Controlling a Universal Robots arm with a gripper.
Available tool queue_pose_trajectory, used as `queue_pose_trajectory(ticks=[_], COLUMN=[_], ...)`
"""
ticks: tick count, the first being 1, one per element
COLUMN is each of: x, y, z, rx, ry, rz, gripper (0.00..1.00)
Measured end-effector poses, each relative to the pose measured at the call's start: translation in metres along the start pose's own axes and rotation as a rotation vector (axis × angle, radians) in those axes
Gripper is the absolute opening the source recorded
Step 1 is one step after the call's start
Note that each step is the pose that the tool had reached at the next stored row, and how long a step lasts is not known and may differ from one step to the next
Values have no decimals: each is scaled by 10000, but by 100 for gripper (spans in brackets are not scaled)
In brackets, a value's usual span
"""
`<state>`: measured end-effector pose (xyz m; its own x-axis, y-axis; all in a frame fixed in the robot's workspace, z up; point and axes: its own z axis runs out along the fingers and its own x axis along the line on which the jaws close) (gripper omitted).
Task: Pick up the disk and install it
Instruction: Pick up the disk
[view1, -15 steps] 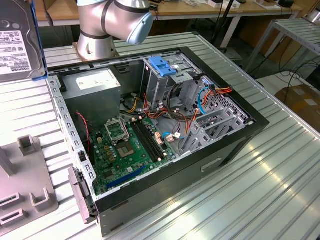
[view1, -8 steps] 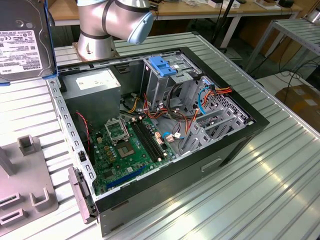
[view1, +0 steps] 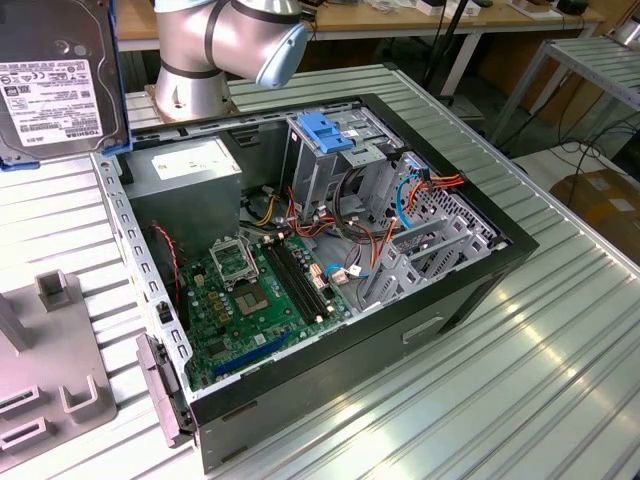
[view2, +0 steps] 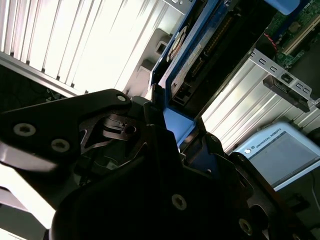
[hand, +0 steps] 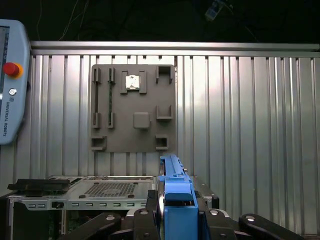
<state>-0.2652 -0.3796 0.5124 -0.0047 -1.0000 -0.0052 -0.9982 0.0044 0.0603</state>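
Blue-railed disk (view1: 55, 75) aloft at ten o'clock in exterior view, well apart from open case (view1: 450, 330); fingers (hand: 152, 220) pinching it edge-on. Risk: narrow edge grip may let disk pivot, slip.

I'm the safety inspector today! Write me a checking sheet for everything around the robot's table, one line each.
Surface: ribbed metal table carrying an open computer case.
Job's things: the disk, with blue rails, held up off the table, outside the case.
Clutter: grey fixture plate beside the case.
Grippers: gripper shut on the disk's blue rail.
Cables: red, orange and blue wires inside the case.
Surroundings: teach pendant near the table; wooden bench behind; cardboard box on the floor.
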Motion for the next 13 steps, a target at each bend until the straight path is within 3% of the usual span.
queue_pose_trajectory(ticks=[6, 13], x=[-1, -1], y=[-182, -323], z=[-8, -14], rx=[0, 0], ry=[0, -1], rz=[1, 1], gripper=[37, 37])
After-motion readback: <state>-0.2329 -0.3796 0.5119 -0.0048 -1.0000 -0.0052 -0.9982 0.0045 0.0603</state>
